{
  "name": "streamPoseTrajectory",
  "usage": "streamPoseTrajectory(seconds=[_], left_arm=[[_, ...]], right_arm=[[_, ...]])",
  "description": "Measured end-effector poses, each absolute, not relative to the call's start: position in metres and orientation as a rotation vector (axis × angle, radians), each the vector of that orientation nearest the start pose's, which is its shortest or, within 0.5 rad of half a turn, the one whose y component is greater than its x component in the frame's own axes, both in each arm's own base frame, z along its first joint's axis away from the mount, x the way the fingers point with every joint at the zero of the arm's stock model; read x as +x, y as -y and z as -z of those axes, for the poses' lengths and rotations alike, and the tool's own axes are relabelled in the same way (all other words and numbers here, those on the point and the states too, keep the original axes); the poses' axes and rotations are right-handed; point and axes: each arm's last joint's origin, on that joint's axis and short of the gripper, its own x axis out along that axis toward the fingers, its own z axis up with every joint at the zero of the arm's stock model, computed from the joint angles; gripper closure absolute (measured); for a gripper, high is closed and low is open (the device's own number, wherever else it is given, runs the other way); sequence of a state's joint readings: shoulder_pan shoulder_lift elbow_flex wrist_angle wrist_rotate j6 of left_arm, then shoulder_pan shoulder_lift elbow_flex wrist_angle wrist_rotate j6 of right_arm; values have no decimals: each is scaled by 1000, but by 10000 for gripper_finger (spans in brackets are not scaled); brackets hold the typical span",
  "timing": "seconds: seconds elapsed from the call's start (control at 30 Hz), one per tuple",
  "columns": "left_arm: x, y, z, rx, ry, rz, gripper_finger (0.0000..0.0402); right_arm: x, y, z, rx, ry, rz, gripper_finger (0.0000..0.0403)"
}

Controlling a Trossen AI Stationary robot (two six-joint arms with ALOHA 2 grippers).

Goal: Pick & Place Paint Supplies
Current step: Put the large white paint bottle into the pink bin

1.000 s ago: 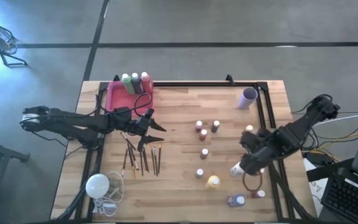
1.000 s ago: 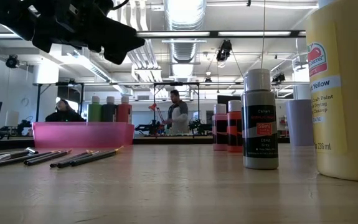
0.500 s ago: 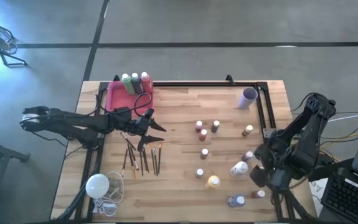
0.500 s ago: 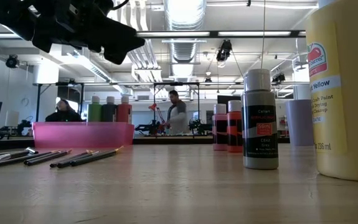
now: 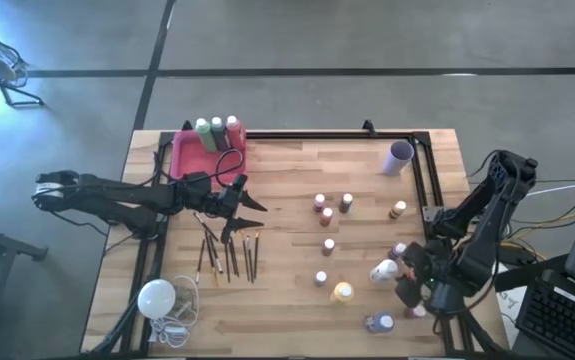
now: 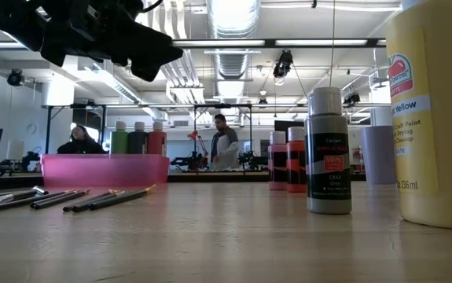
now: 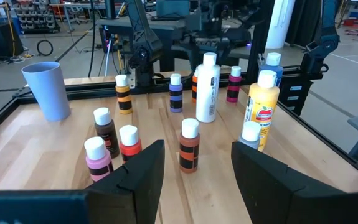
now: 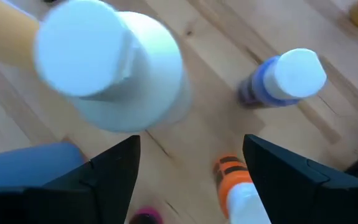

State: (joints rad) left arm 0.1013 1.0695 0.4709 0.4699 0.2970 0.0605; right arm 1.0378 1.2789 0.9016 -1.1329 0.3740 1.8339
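The right end effector [image 5: 414, 285], fingers spread and released, is held above the worktop [image 5: 287, 190] at its 4 o'clock corner, just over a white bottle [image 8: 113, 68] and blue bottle [image 8: 284, 81]. The left end effector [image 5: 247, 205], likewise released, is held above the paintbrushes [image 5: 227, 255] at 8 o'clock.

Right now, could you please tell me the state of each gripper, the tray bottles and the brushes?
Left gripper: open, empty, above the brushes.
Right gripper: open, empty, over bottles.
Three white-capped bottles in the pink tray: upright.
Thin dark-brown paintbrushes: lying flat on the wooden table.
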Motion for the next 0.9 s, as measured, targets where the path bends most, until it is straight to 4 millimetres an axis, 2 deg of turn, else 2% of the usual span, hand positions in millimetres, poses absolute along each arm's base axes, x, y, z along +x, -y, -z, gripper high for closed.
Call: streamPoseTrajectory(seconds=[0.23, 0.43, 0.9], left_arm=[[224, -14, -234, 51, -118, 200, 209], [224, -14, -234, 51, -119, 200, 209], [224, -14, -234, 51, -119, 200, 209]], right_arm=[[115, -175, -214, 675, -1081, 483, 144], [118, -173, -213, 625, -1005, 463, 147], [121, -164, -204, 591, -957, 510, 72]])
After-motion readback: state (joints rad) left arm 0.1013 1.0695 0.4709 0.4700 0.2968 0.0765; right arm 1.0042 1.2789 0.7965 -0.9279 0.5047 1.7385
